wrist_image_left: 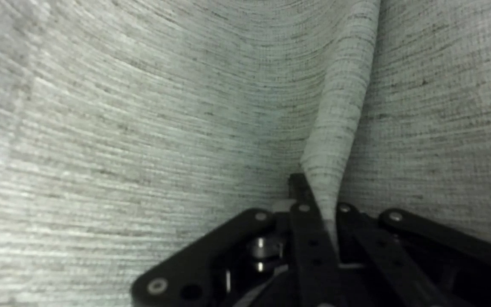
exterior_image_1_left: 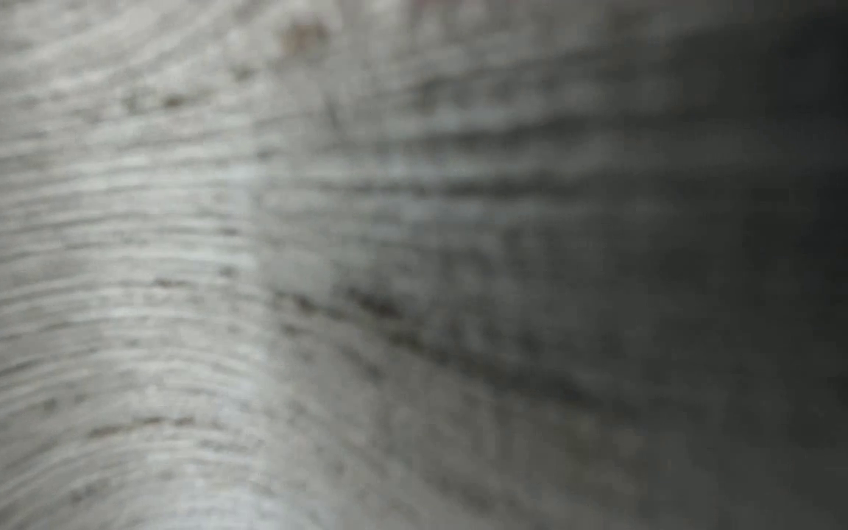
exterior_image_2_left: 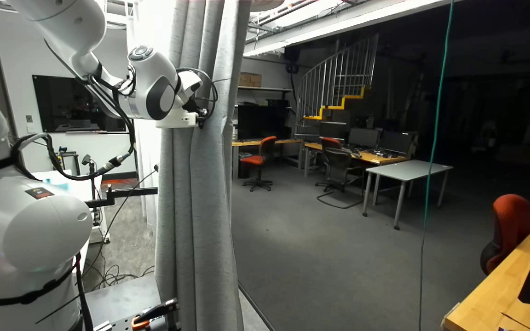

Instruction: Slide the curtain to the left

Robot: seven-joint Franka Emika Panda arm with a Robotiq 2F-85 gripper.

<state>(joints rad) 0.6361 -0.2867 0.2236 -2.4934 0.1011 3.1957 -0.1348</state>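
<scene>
Grip made, end of the slide uncertain

The curtain [exterior_image_2_left: 203,207] hangs in tall, bunched folds between the arm [exterior_image_2_left: 39,230] and the wide grey floor [exterior_image_2_left: 320,248]. In an exterior view the curtain [exterior_image_1_left: 174,294] also fills everything with blurred cloth, so we learn little of its travel there.

In the wrist view, a fold [wrist_image_left: 345,102] of the curtain runs down into the jaws, and we take them to be closed on it: the fabric narrows to a pinch between the black fingers [wrist_image_left: 298,189]. The grasp we count as done. The bunching suggests to us that some of the slide is done too, but the curtain's top is cut off and no end point shows, so we cannot tell how much travel is left. In our judgement, more drawing to the left and then a release remain.

On the arm's side of the curtain, a black bar [exterior_image_2_left: 134,192] reaches its edge; whether the two touch we cannot tell, and a snag there could hinder the rest. Past the curtain, away from the arm, we see an orange chair [exterior_image_2_left: 268,146], yellow steps [exterior_image_2_left: 334,108] and, well apart from it, a green cord [exterior_image_2_left: 440,92].
</scene>
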